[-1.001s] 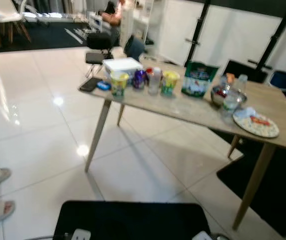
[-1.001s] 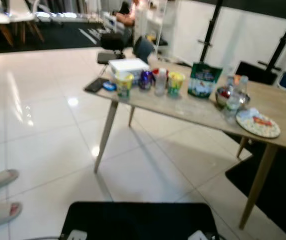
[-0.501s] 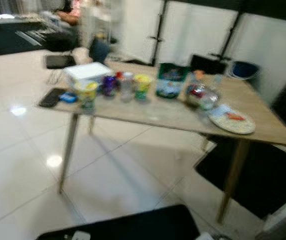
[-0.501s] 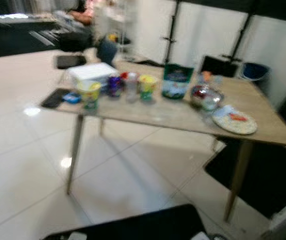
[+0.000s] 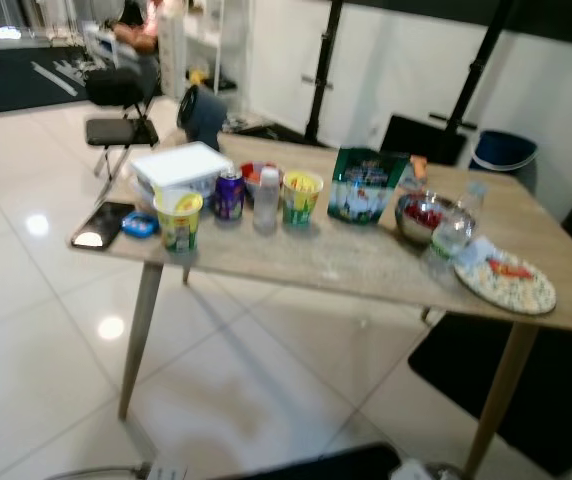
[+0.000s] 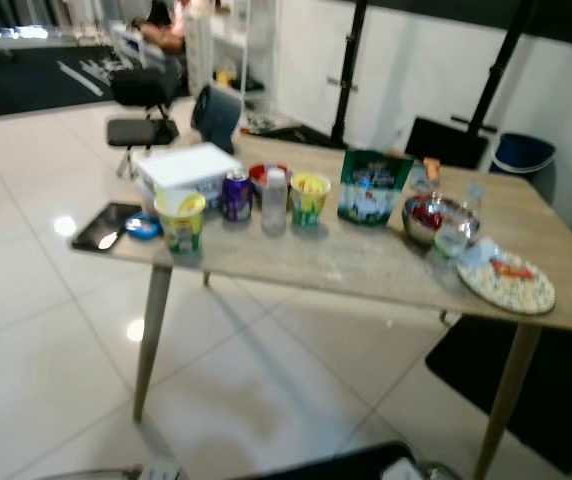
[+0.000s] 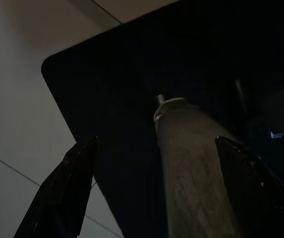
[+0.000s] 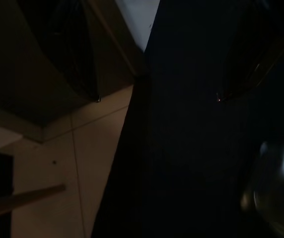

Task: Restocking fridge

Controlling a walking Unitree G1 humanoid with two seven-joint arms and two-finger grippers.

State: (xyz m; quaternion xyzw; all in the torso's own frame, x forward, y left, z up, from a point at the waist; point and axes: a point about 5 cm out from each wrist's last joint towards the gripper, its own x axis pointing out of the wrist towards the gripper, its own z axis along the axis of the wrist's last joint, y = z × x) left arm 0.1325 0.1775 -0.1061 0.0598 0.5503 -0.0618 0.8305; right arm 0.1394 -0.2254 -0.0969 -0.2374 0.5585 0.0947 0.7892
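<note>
A wooden table [image 5: 366, 270] stands ahead of me with the groceries on it. From its left end: a black phone [image 5: 102, 224], a blue lid [image 5: 140, 225], a white lidded box [image 5: 179, 165], a yellow cup [image 5: 178, 219], a purple can [image 5: 229, 194], a white bottle [image 5: 267, 199], a second yellow cup [image 5: 302, 197], a green bag [image 5: 365, 185], a metal bowl [image 5: 426, 217] with red pieces, a clear bottle [image 5: 453, 230] and a patterned plate [image 5: 511, 281]. My left gripper [image 7: 156, 140] hangs open over my dark base. The right wrist view is very dark.
A black chair [image 5: 116, 100] and a seated person [image 5: 136, 25] are far back on the left. A blue bin [image 5: 504, 150] stands behind the table. A black mat [image 5: 556, 400] lies under the table's right end. Glossy white floor tiles lie between me and the table.
The camera has swung and come closer, so the table sits nearer and more centred. The sandalled feet at the left have left the picture. Nothing on the table has moved.
</note>
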